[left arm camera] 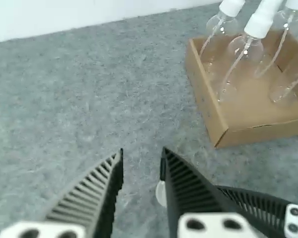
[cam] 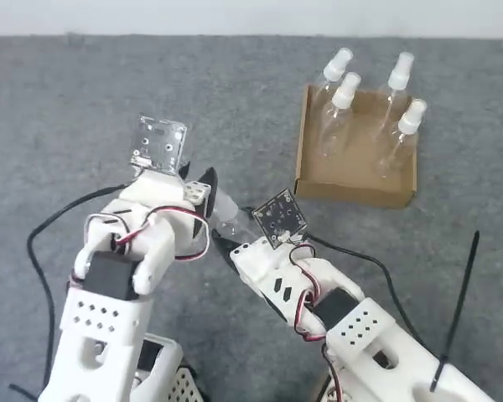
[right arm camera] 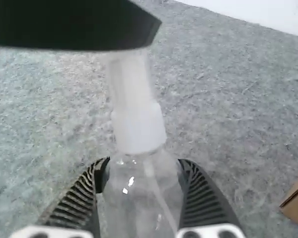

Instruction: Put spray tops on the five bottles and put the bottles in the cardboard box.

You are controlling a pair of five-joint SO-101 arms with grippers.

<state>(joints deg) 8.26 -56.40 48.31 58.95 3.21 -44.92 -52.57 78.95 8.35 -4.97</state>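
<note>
Grey carpet (cam: pixel 109 92) lies under two robot arms. Between them, the right gripper (right arm camera: pixel 144 166) is clamped round a clear bottle (right arm camera: pixel 139 198) with a white spray top (right arm camera: pixel 134 114) on its neck. The left gripper (left arm camera: pixel 142 152), fingers parted and holding nothing, hovers at the top's tip. Four capped bottles (cam: pixel 331 126) sit in the cardboard box (cam: pixel 352 188).

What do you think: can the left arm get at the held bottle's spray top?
Probably yes: the left end effector sits open by the spray top, which sticks clear of the right end effector gripping the bottle.
</note>
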